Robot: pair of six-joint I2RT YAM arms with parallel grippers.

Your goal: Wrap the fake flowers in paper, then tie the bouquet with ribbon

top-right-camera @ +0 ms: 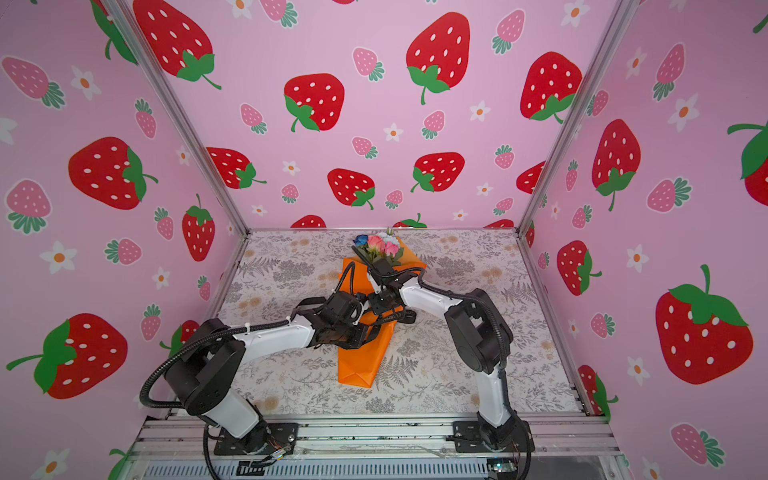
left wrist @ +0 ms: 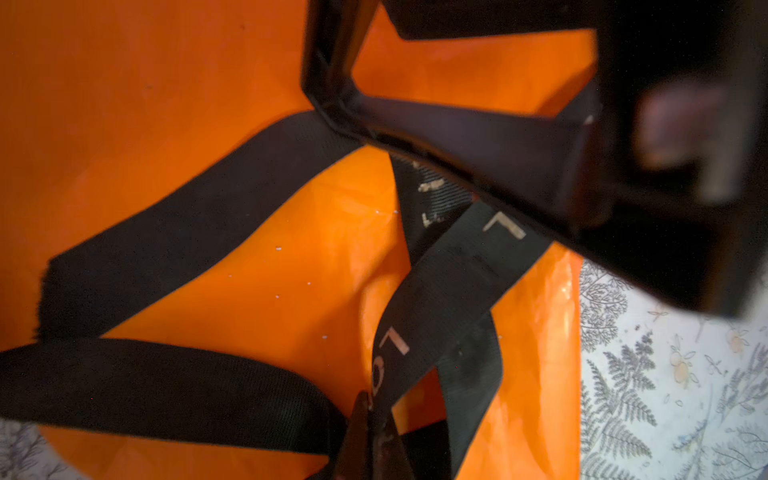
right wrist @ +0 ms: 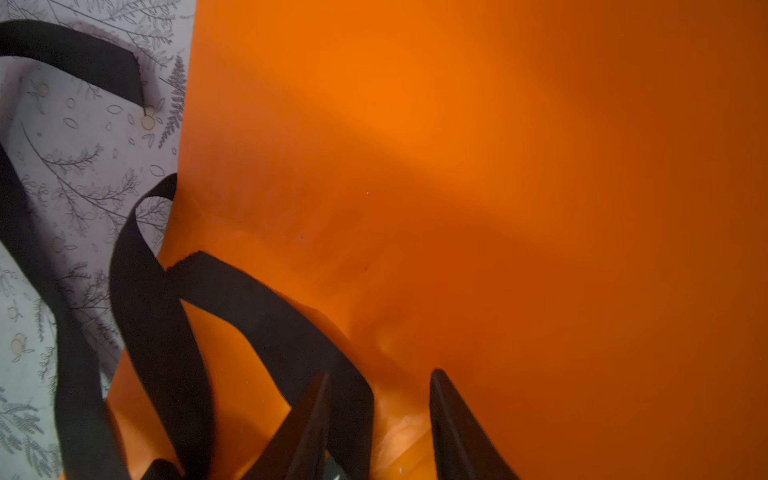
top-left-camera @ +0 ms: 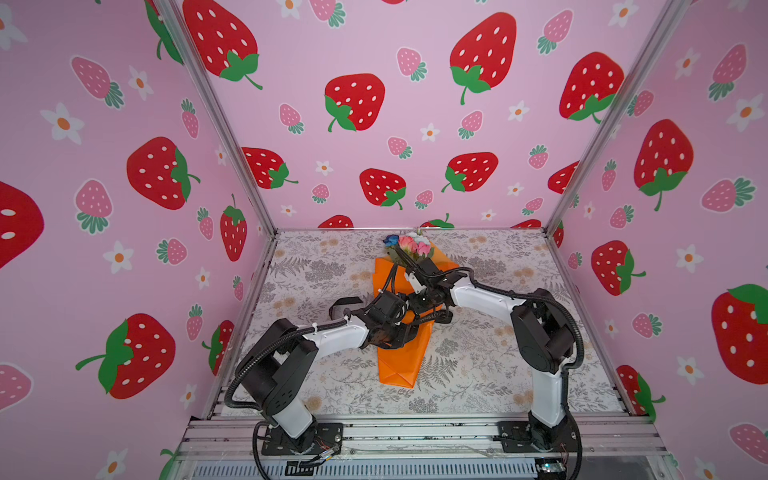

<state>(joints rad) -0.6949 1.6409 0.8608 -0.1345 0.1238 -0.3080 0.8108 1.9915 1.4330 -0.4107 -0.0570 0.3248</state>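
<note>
Left pincer point(left wrist: 374, 428): closed tight on the black ribbon point(left wrist: 449, 282); the lettered strand runs up from its tips.
Right pincer point(right wrist: 378, 399): jaws apart; a ribbon strand seems to lie between them, unclamped.
Risk: I judge the loose crossing could slacken or slide off the orange paper point(right wrist: 498, 166) if that strand drops. A hard pull from the left could crumple the wrap.
Arms: left arm point(top-left-camera: 332, 332) and right arm point(top-left-camera: 482, 297) reach in low, wrists meeting over the wrap's middle.
Bouquet: the bouquet of fake flowers point(top-left-camera: 409, 245) lies in the paper on the table point(top-left-camera: 498, 365), blooms toward the back wall.
</note>
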